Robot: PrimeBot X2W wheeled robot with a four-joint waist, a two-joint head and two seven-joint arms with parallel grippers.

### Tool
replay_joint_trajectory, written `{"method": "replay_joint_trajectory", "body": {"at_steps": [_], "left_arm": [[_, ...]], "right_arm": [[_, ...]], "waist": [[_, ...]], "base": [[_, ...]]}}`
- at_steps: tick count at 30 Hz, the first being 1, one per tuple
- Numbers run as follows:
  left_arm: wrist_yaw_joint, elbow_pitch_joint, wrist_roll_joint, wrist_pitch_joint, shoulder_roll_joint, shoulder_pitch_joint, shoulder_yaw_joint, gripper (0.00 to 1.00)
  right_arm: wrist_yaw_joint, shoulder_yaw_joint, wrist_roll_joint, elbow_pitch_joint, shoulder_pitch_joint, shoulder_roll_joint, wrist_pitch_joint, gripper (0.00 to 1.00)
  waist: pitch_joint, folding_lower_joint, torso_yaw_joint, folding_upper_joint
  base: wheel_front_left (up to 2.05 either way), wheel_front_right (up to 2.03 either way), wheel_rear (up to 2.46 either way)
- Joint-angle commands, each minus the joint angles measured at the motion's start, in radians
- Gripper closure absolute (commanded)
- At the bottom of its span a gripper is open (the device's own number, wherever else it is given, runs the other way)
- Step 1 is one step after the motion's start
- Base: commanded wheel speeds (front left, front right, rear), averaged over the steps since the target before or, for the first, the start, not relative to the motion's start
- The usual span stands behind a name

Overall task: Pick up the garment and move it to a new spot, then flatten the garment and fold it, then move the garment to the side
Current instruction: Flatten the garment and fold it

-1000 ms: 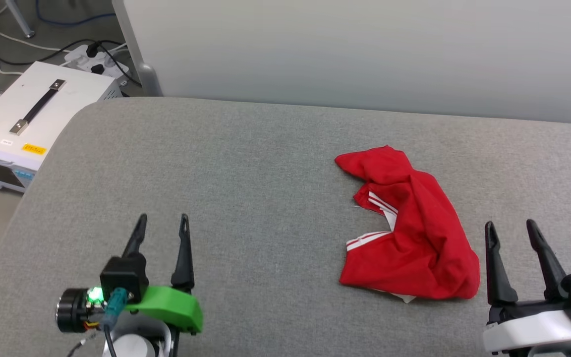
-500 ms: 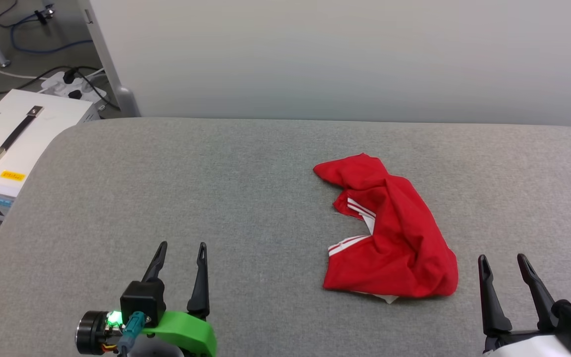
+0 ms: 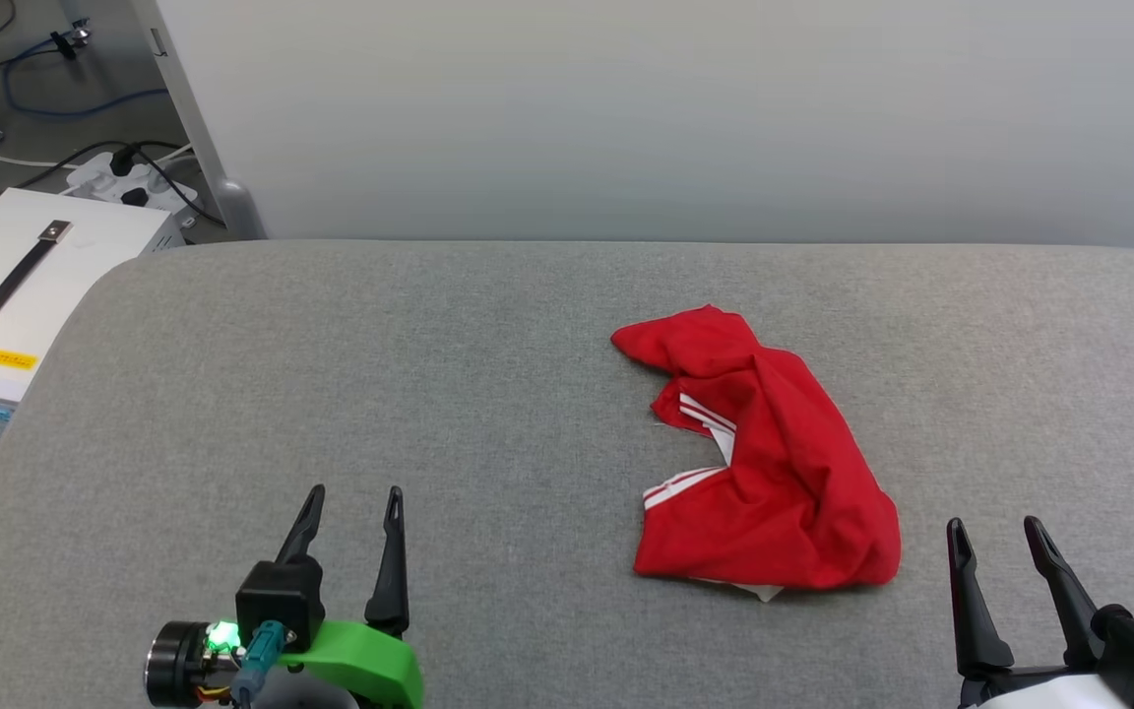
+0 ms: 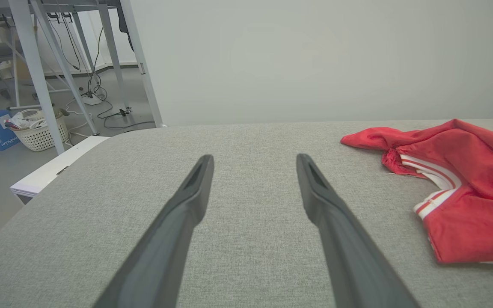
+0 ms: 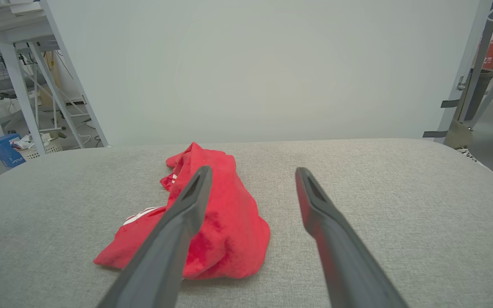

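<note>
Grey fabric-topped table [image 3: 429, 374] spans the scene, w/ a pale panel [image 3: 626, 118] behind its far edge. Crumpled red garment [image 3: 774, 463], white striped trim showing, lies on the table right of ctr, nothing touching it. White case [image 3: 26, 286] w/ black handle sits off the far-left corner. L gripper [image 3: 355, 490] near-left, fingers spread, empty, well apart from garment. R gripper [image 3: 992, 523] near-right, fingers spread, empty, near garment's near-right end.
</note>
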Motion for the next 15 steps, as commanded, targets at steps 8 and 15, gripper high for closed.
{"method": "replay_joint_trajectory", "body": {"at_steps": [8, 15], "left_arm": [[-0.021, -0.009, 0.035, -0.006, -0.027, 0.013, 0.044, 0.00], [-0.031, -0.039, 0.055, -0.006, -0.048, -0.025, 0.073, 0.00]], "right_arm": [[-0.001, -0.003, -0.009, -0.055, -0.085, -0.053, -0.005, 0.00], [-0.001, 0.073, 0.050, -0.019, -0.337, -0.219, -0.005, 0.00]], "waist": [[0.025, 0.0000, 0.011, 0.0000], [0.100, 0.0000, 0.032, 0.0000]], "base": [[0.00, 0.00, 0.00], [0.00, 0.00, 0.00]]}}
